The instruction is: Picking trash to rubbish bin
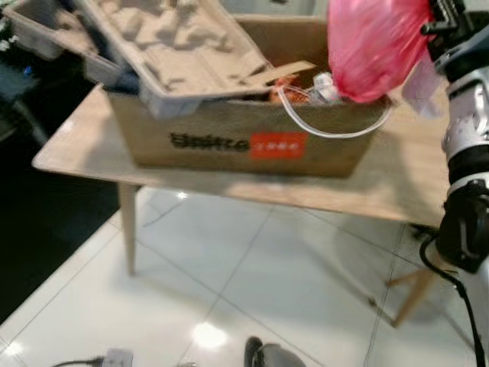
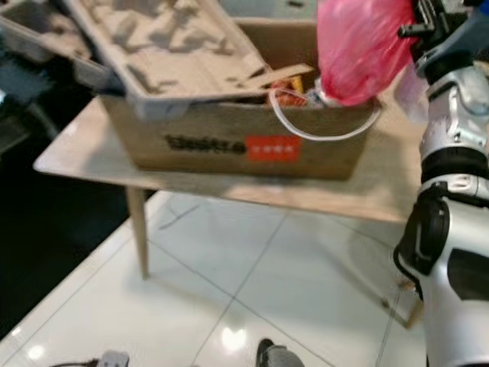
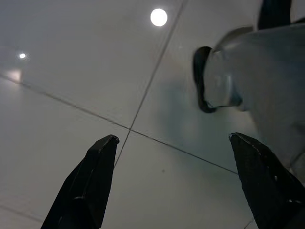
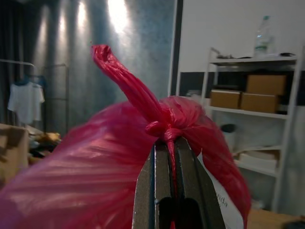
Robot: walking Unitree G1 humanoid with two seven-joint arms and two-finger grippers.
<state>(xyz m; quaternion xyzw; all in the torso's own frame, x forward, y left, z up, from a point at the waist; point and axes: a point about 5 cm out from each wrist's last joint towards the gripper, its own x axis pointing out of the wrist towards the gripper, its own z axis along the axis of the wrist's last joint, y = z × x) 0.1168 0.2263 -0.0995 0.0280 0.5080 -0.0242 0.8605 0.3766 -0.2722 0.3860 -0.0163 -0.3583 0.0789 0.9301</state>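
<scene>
A knotted red plastic bag (image 1: 374,46) hangs at one o'clock in the head views, lifted above the right end of a cardboard box (image 1: 244,141) that serves here as the rubbish bin. The right pincer (image 4: 172,143) is clamped narrow on the bag's twisted neck just below the knot, its two grey fingers (image 4: 155,181) pressed flat on the plastic. The box sits on a pale wooden bench (image 1: 76,145) and already holds a moulded pulp tray (image 1: 176,42) leaning across its left half at eleven o'clock, with wrappers and a loop of clear tubing (image 1: 336,126) spilling over the front rim near the centre. The left pincer (image 3: 171,186) hangs idle low over the white tile floor (image 1: 252,275), fingers spread wide and holding nothing. By the look of it, pickup and carry are done: the bag is at the bin, partly over the opening. What appears left is to lower it inside and let go.
</scene>
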